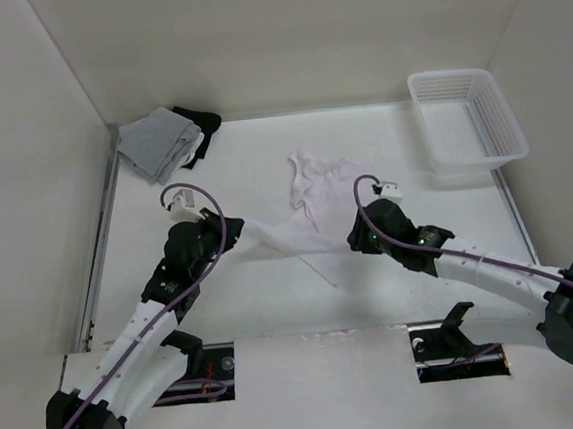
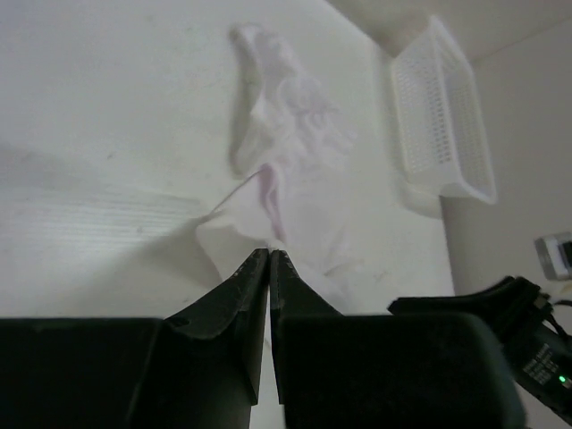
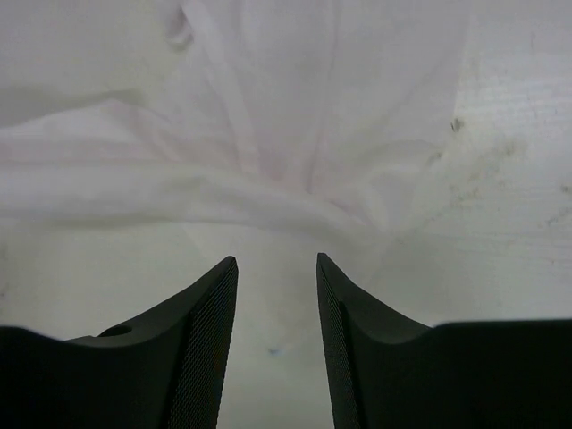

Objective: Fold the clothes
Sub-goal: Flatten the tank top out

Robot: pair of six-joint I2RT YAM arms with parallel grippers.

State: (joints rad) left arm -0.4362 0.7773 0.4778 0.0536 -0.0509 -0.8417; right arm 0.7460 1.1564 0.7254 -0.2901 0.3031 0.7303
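My left gripper (image 2: 269,253) is clenched, its two jaws pressed together on a corner of the white top (image 1: 306,208). From that pinch the cloth runs to the right in a taut, narrow band. My right gripper (image 3: 277,261) is released, jaws apart with nothing between them, hanging just above the wrinkled fabric at the top's right edge. The top lies on the middle of the table (image 1: 264,297). Its far end is bunched and creased, and a pointed flap reaches toward the near edge between my two arms. A white basket (image 1: 469,118) sits at the far right corner. At the far left, a folded grey garment (image 1: 160,140) lies just beside a black garment (image 1: 198,117).
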